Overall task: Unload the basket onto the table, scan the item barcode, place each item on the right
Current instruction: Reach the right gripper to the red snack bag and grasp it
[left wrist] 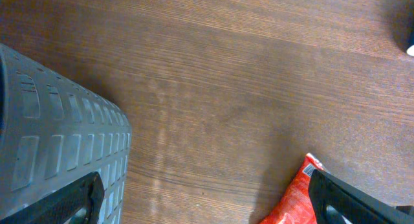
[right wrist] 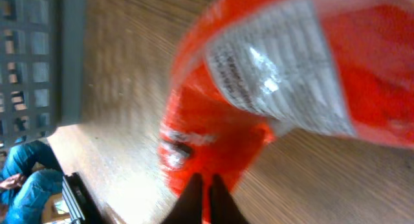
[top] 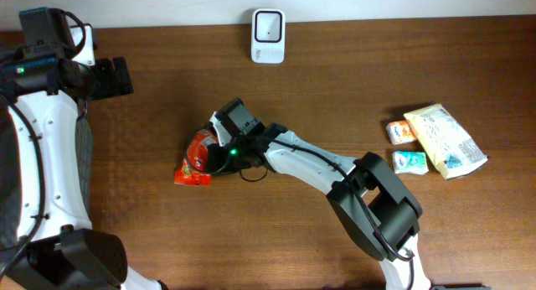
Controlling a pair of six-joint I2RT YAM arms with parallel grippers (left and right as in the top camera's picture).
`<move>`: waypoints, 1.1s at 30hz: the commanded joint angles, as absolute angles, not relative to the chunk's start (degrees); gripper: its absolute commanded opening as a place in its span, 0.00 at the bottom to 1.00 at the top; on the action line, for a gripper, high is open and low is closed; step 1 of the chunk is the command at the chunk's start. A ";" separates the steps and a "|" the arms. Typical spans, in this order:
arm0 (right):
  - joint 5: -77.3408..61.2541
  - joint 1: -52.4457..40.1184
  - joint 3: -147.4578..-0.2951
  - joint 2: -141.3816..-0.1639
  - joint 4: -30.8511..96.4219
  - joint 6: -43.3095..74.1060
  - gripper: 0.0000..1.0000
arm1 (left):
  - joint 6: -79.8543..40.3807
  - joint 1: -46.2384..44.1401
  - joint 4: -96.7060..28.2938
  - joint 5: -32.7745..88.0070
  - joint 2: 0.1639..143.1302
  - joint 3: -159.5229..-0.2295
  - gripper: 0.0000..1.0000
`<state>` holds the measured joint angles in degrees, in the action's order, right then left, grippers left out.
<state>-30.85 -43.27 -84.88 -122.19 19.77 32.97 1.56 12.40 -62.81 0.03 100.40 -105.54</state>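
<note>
The right gripper [top: 219,146] pinched the snack bag [top: 194,160], seemingly light, soft and slippery, by its edge; the left gripper [top: 117,76] gaped.

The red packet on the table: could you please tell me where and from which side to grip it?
Likely its thin end edge, from above on the right, where the right gripper is shut on the red packet: it lies flat, so only a pinched edge suits the fingers, and the printed label is left uncovered.
</note>
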 commanded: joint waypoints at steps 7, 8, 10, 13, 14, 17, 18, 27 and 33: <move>-38.94 -39.40 -85.23 -122.34 22.90 31.53 0.63 | 2.44 12.53 -62.70 0.45 100.49 -105.65 0.99; -37.63 -40.51 -85.23 -122.34 22.20 31.55 0.65 | 2.44 12.53 -62.70 0.45 100.49 -105.65 0.99; -31.79 -43.11 -85.23 -122.34 21.41 31.62 0.66 | 2.44 12.53 -62.72 0.45 100.49 -105.65 0.99; -24.73 -46.44 -85.23 -122.37 21.41 32.08 0.66 | 2.44 12.53 -62.72 0.43 100.49 -105.65 0.99; -23.83 -47.09 -85.23 -122.37 21.65 32.10 0.53 | 2.44 12.56 -62.70 0.45 100.49 -105.65 0.99; -23.03 -46.83 -85.23 -122.37 22.31 32.23 0.26 | 2.44 12.53 -62.72 0.45 100.49 -105.65 0.99; -23.07 -46.37 -85.23 -122.37 22.55 32.25 0.15 | 2.44 12.53 -62.70 0.45 100.49 -105.65 0.99; -23.75 -29.58 -85.54 -119.90 34.30 25.69 0.08 | 2.44 12.53 -62.63 0.47 100.49 -105.65 0.99; -38.85 -19.14 -86.15 -119.83 31.68 25.50 0.72 | 2.44 12.56 -62.72 0.25 100.49 -105.65 0.99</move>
